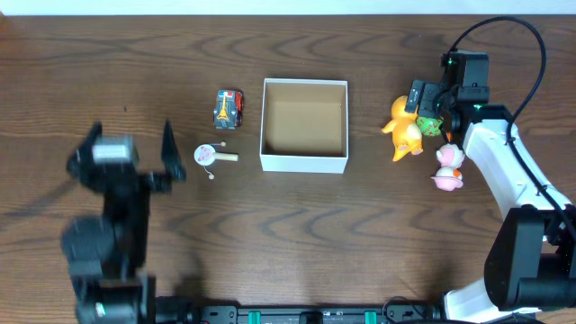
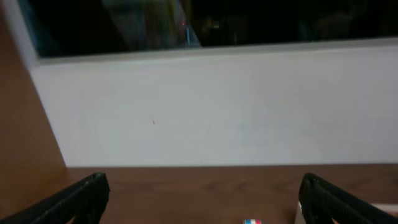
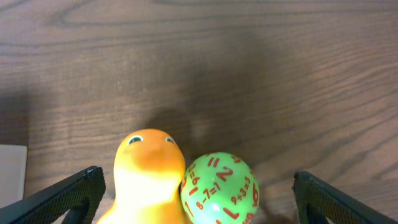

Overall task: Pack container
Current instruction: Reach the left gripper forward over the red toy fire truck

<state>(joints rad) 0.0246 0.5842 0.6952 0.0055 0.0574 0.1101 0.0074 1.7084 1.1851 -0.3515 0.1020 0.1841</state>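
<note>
Dark wood-grain table (image 1: 297, 243), seen from above. Nearest the robot's base, the left gripper (image 1: 132, 144) hovers with jaws spread wide, gripping nothing. It is well left of the container (image 1: 303, 163), with a small pink-and-white toy (image 1: 209, 155) and a toy car (image 1: 229, 109) between them. The white-walled container sits mid-table. Farther back, to its right, the right gripper (image 1: 430, 110) hangs with jaws released over an orange duck (image 3: 149, 168) touching a green number ball (image 3: 219, 186).
</note>
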